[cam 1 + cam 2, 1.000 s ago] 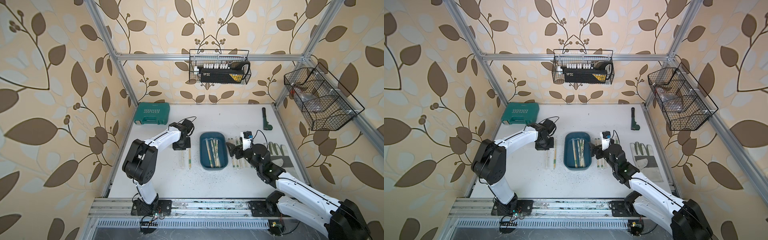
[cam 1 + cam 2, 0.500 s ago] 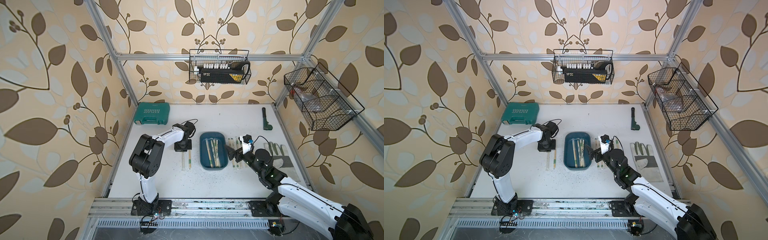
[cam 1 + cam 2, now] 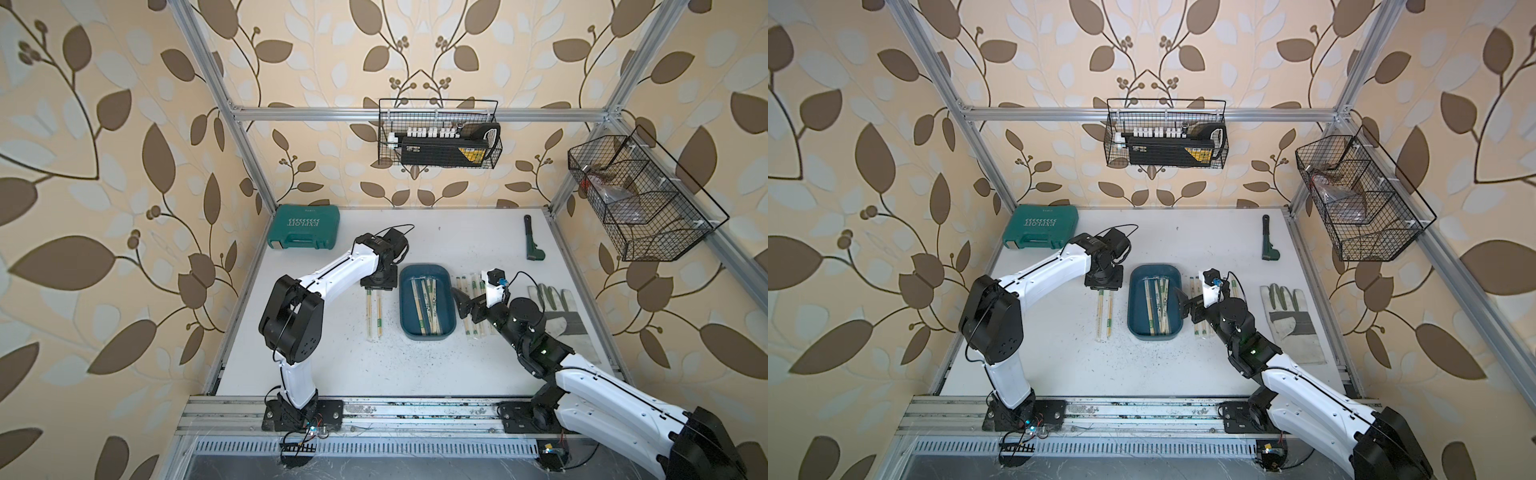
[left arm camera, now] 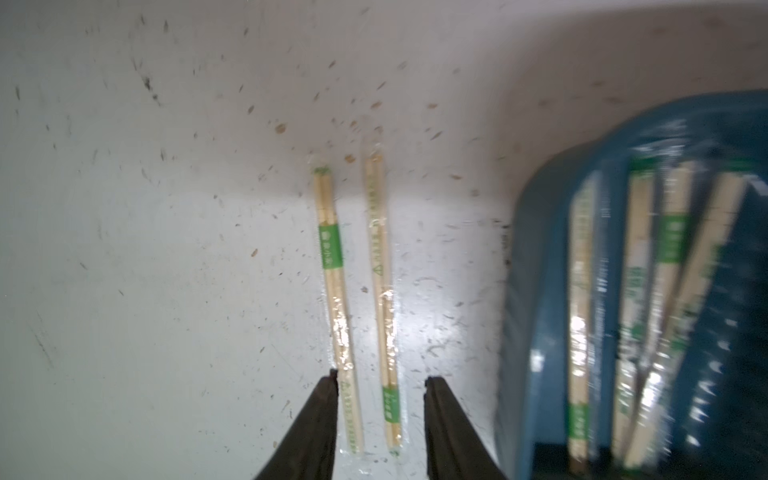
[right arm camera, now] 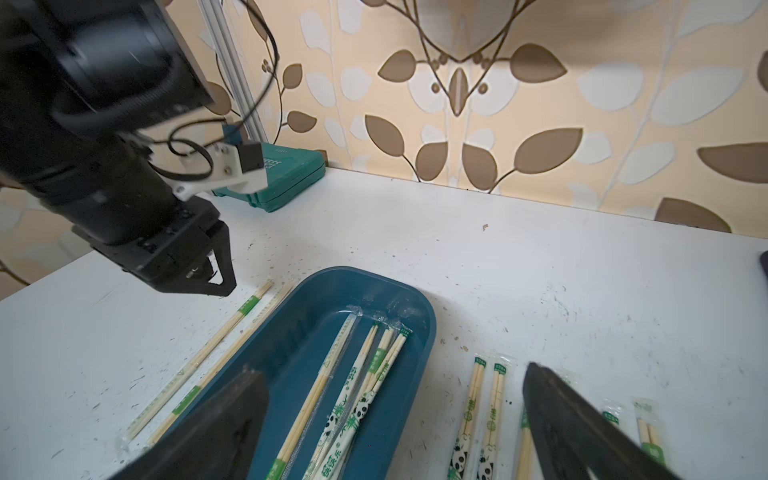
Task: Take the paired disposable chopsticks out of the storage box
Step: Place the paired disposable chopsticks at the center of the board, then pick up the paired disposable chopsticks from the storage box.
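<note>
Several of the paired disposable chopsticks (image 3: 424,301) lay lengthwise inside the storage box (image 3: 426,269), a dark teal tray near the middle of the bench (image 3: 332,374) in both top views; some of the sleeved sticks crossed one another. Two sleeved pairs (image 3: 373,311) lay side by side on the bench just left of the box, parallel to its long side. A row of further pairs (image 3: 473,281) lay on the bench just right of it, partly covered by the right arm. The left claw (image 4: 380,376) hung over the upper ends of the two left-hand pairs. In the left wrist view its fingers (image 4: 324,415) stood apart with both pairs lying between them, and nothing was gripped. The right claw (image 5: 390,370) sat at the box's right edge, spread wide and empty. In the right wrist view one finger (image 5: 582,428) was over the row of pairs on the bench and the other was over the box. A green tool case (image 3: 303,227) rested at the bench's upper left corner, and a dark green hand tool (image 3: 532,241) lay at its upper right. A work glove (image 3: 552,305) lay right of the right arm. One wire basket (image 3: 438,133) hung on the back wall and a second wire basket (image 3: 640,199) hung on the right wall.
</note>
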